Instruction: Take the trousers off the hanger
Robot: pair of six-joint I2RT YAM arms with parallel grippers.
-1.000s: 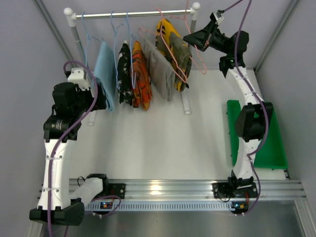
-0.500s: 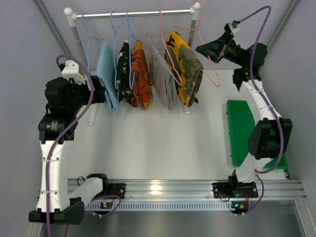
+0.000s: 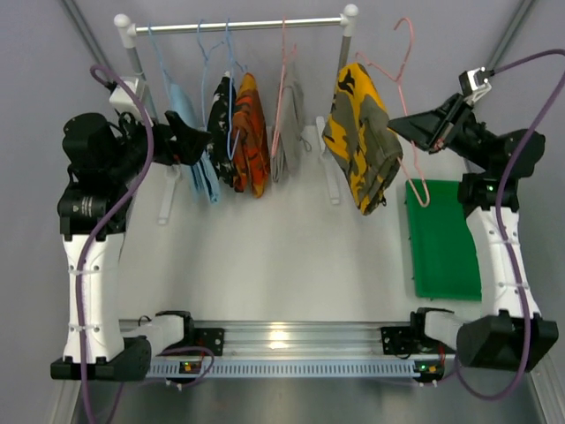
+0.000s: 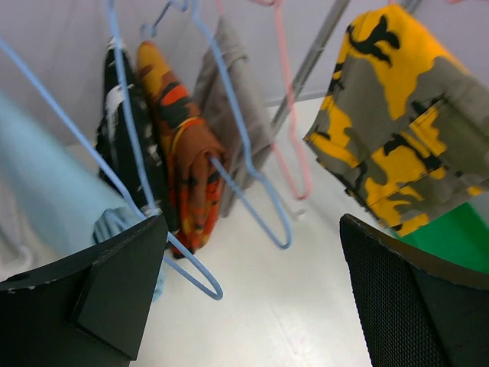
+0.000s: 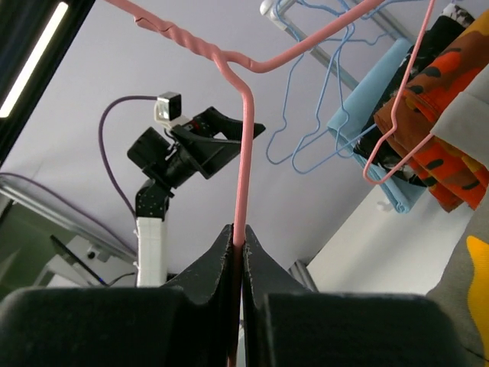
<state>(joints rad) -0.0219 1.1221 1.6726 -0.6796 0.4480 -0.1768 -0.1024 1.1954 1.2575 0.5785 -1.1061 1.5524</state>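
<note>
The camouflage trousers (image 3: 362,137) hang folded over the pink hanger (image 3: 411,40), which is off the rail and held in the air to the right of the rack. My right gripper (image 3: 397,131) is shut on the hanger's wire, just right of the trousers. In the right wrist view the pink wire (image 5: 244,153) runs up from between my shut fingertips (image 5: 238,233), and a corner of the trousers (image 5: 470,306) shows at the lower right. My left gripper (image 3: 199,141) is open and empty by the blue hangers. In the left wrist view (image 4: 252,306) the trousers (image 4: 405,130) hang to the right.
The rail (image 3: 238,25) carries blue hangers (image 4: 252,183) with a light blue cloth (image 3: 194,132), a dark garment, an orange-and-black garment (image 3: 252,132), and a second pink hanger with a grey garment (image 3: 287,132). A green tray (image 3: 446,238) lies at the right.
My right gripper has drawn the pink hanger and trousers off the rail, rightward and nearer. My left gripper has swung right, up to the blue hangers.
</note>
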